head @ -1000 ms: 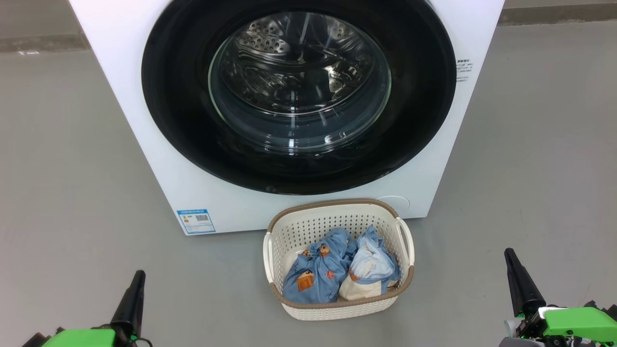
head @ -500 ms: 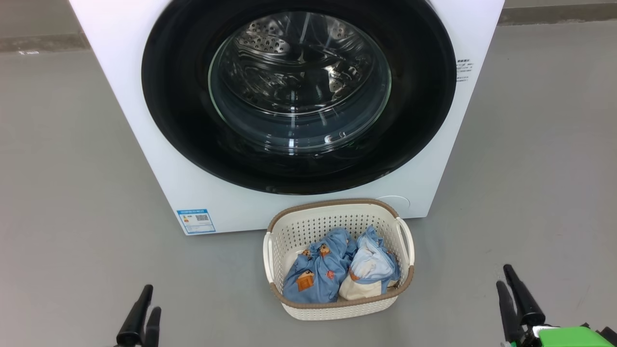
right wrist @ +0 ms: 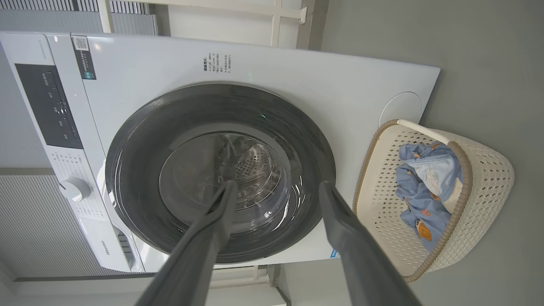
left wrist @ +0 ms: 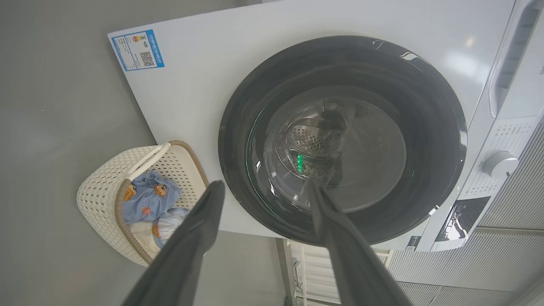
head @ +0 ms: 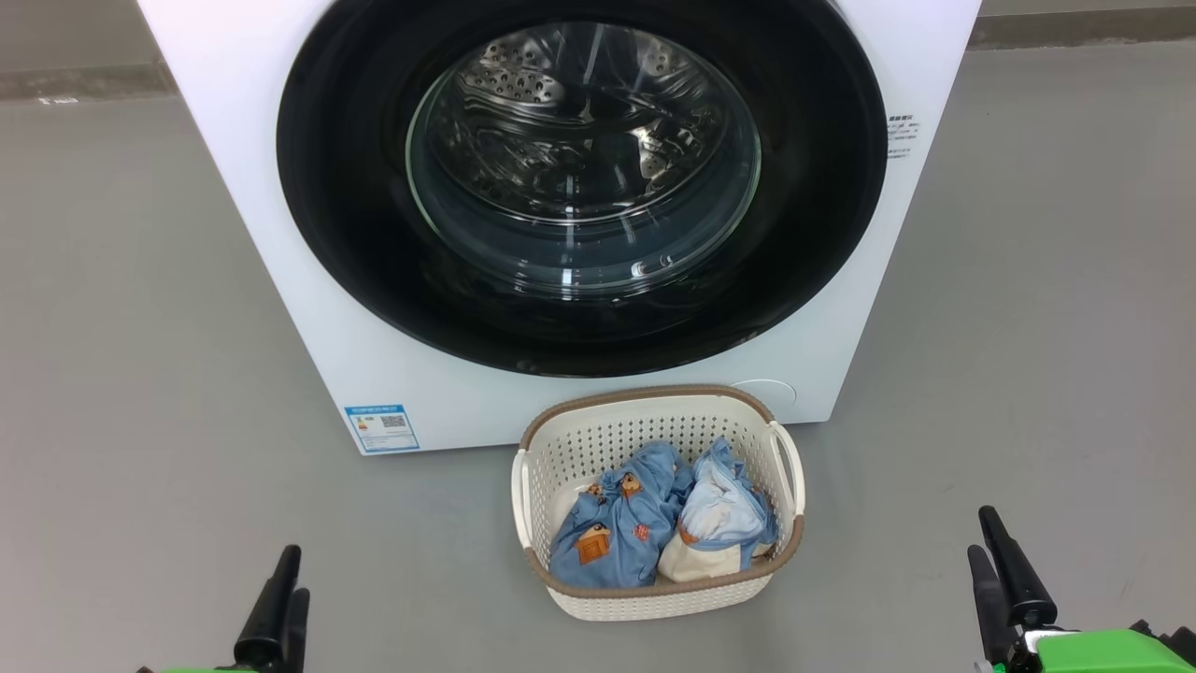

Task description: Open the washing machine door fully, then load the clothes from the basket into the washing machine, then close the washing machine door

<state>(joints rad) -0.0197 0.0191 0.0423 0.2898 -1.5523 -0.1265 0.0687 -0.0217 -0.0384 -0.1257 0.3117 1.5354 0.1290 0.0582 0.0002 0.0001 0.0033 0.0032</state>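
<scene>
White washing machine (head: 308, 308) stands on grey floor (head: 140, 327), front facing robot. Its washing machine door (head: 374, 234) is shut flat against front; steel drum (head: 523, 84) seen through glass. Cream basket (head: 645, 393) is on floor just before machine, below door's lower edge, toward right. Inside it lie clothes (head: 621, 528): blue bundle at left, blue-and-cream bundle at right. Low at left, left end effector (left wrist: 265, 185) has fingers spread wide, nothing between them. Low at right, right end effector (right wrist: 278, 185) is likewise wide apart, holding nothing. Both are well apart from basket.
</scene>
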